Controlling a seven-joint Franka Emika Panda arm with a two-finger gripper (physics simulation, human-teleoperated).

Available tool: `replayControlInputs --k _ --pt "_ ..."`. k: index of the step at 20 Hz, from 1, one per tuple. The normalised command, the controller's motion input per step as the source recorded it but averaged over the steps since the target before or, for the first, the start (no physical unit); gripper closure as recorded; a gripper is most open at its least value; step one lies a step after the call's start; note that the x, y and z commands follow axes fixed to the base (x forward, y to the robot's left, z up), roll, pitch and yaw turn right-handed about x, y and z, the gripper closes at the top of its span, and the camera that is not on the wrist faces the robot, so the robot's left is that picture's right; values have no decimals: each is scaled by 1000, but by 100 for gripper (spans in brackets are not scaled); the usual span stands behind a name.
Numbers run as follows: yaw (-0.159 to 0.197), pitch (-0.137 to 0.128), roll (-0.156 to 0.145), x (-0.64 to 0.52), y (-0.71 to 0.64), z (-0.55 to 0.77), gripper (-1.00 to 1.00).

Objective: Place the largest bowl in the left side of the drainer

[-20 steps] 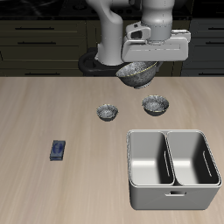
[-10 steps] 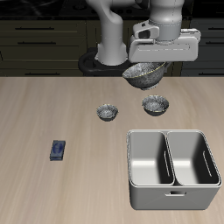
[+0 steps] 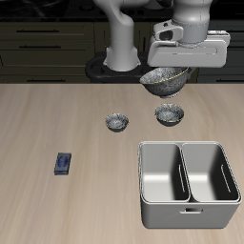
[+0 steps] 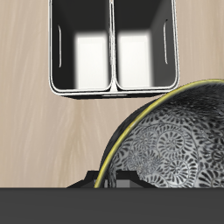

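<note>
Item: small blue object [image 3: 63,163], idle on the tabletop [image 3: 48,114]; tiny bowl [image 3: 117,122] and mid-sized bowl [image 3: 169,115], both resting, not wanted.

Item: largest bowl [image 3: 164,80], airborne, clamped at its rim in the end effector [image 3: 174,67], hanging just beneath it.

Item: drainer [image 3: 188,215], nearer the front edge.

Handling: carry level, clear the mid-sized bowl, centre over the left compartment before lowering.
</note>
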Motion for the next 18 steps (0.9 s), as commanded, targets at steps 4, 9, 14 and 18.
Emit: replayControlInputs --k 4,9,14,18 --pt "-13 6 10 159 197 19 100" --pt "-5 19 3 183 246 -47 100" --pt "9 -5 -11 425 182 61 100" --pt "-15 18 -38 384 38 -5 100"
